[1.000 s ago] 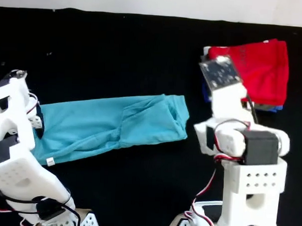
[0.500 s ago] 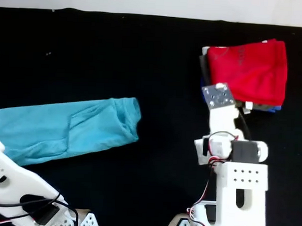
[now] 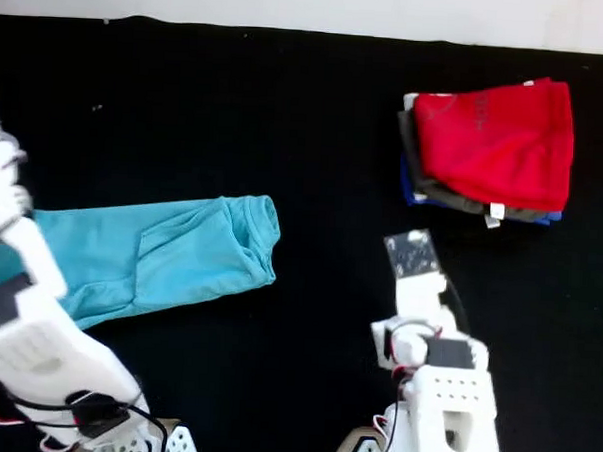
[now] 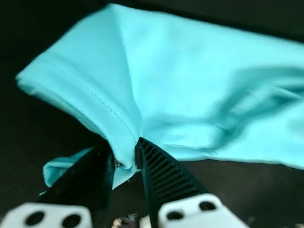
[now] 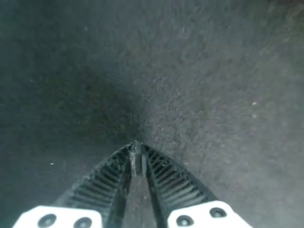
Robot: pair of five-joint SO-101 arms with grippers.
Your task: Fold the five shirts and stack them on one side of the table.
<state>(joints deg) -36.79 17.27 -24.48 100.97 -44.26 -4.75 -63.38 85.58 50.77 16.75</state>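
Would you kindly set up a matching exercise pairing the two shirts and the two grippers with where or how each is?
1. red shirt
2. teal shirt
3. left gripper
4. right gripper

A. shut, empty, over bare table
B. on top of the stack
C. lying away from the stack
D. shut on a shirt's edge

Pairs: 1-B, 2-C, 3-D, 4-A

Bright, even light with a soft shadow on the black table (image 5: 71, 85)

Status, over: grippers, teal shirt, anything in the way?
Left gripper shut on teal shirt. Right gripper shut, holding nothing, over black table. Right arm sits near path to red-topped stack.
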